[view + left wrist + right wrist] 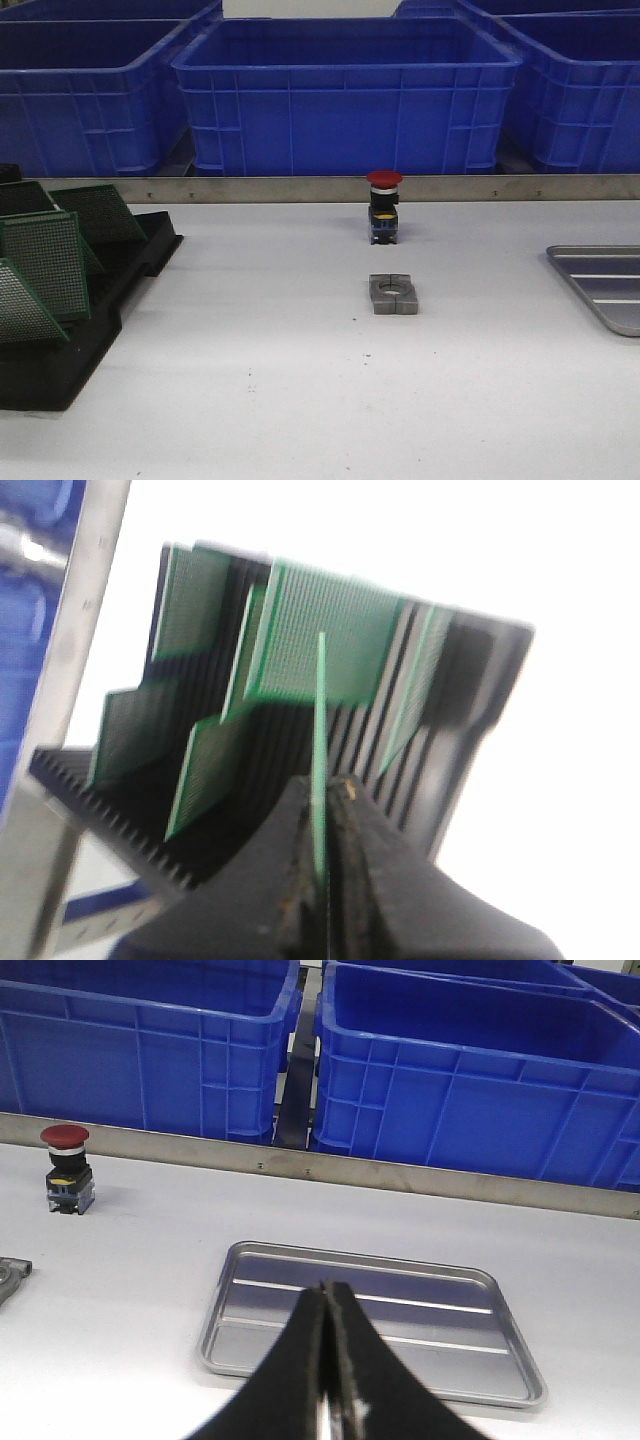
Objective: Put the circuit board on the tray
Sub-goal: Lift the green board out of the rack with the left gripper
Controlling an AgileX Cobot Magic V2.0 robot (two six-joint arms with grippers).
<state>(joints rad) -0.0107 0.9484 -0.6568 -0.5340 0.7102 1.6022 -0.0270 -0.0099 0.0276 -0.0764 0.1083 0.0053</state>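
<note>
In the left wrist view my left gripper [325, 790] is shut on a green circuit board [320, 720], seen edge-on, held above the black slotted rack [470, 680]. Several more boards [325, 630] stand in the rack's slots; they also show at the left of the front view [45, 262]. The silvery tray [300, 1345] lies empty on the white table just beyond my right gripper [327, 1290], which is shut and empty. In the front view the tray [605, 280] is at the right edge. Only the tip of my left gripper shows in the front view, at the left edge.
A red-capped push button [384, 207] stands at the table's middle back, with a grey metal block [394, 294] in front of it. Blue crates [345, 95] line the back behind a metal rail [300, 189]. The black rack [70, 340] fills the left front.
</note>
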